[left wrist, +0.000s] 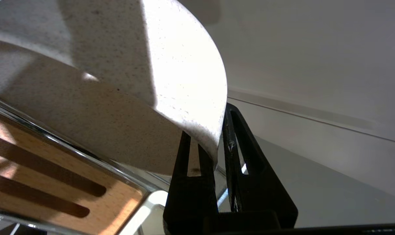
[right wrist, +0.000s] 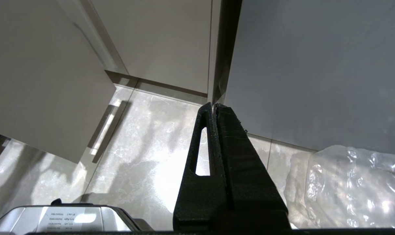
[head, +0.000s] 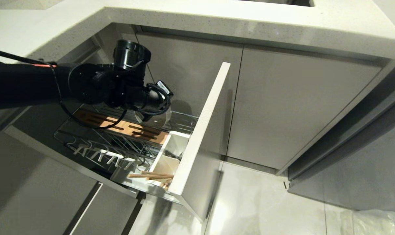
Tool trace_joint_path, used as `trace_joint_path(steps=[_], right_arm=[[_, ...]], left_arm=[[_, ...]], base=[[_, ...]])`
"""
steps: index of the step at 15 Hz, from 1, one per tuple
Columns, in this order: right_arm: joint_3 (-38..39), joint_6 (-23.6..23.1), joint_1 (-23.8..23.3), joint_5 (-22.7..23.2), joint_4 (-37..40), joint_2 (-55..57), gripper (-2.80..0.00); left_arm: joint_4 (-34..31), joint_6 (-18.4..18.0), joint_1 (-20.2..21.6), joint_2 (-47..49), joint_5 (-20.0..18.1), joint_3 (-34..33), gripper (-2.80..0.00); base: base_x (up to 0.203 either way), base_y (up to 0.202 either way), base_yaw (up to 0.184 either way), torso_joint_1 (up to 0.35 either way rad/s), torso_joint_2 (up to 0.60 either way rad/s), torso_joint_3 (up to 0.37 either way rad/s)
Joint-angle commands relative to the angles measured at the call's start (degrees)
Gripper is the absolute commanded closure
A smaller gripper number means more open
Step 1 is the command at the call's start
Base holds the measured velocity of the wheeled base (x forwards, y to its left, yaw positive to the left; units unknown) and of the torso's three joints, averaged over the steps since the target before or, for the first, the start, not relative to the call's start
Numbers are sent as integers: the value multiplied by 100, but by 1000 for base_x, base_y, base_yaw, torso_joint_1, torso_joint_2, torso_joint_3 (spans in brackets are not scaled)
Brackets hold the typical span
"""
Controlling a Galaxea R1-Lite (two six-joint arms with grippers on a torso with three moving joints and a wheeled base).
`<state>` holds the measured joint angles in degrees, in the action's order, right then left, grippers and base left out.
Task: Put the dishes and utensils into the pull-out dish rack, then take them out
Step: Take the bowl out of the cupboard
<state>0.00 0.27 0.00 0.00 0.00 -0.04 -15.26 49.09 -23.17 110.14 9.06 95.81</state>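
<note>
Gripping: left gripper (left wrist: 217, 143), fingers pinched on the rim of the speckled cream-white bowl (left wrist: 125, 98), one finger on each side of the edge (left wrist view, lower centre).
Bowl: it fills the upper left of the left wrist view, above the chrome wire and slotted wooden strip (left wrist: 53, 182); whether it touches the wire cannot be told.
Left arm: it reaches in from the left edge of the head view, wrist over the pull-out dish rack (head: 96, 143) at centre left; the gripper itself is hidden behind the wrist there.
Rack: drawn out from under the countertop (head: 249, 26), its pale front panel (head: 200, 137) running down the middle of the head view.
Chopsticks: the pale wooden pair (head: 151, 175) lies tilted in the white utensil caddy (head: 171, 153), lower centre of the head view, tips pointing left.
Right gripper (right wrist: 213, 109): fingers pressed together on nothing, above the tiled floor (right wrist: 145, 147), beside crinkled clear plastic (right wrist: 354, 186) at lower right of the right wrist view.
</note>
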Motion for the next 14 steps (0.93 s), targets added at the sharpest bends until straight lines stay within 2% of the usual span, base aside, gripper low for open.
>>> trace_joint_path(steps=[1, 8, 10, 14], right_arm=[[0, 0, 0, 0, 0, 4, 0], [0, 0, 0, 0, 0, 4, 0], [0, 0, 0, 0, 0, 4, 0], [0, 0, 0, 0, 0, 4, 0]], left_arm=[[-12, 37, -5, -198, 8, -6, 0], [-150, 40, -87, -1070, -88, 17, 0], [-328, 39, -213, -1282, -88, 28, 0], [-724, -18, -737, -2373, -82, 24, 0]], base=[[0, 0, 0, 0, 0, 0], [0, 0, 0, 0, 0, 0], [0, 0, 0, 0, 0, 0], [0, 0, 0, 0, 0, 0]])
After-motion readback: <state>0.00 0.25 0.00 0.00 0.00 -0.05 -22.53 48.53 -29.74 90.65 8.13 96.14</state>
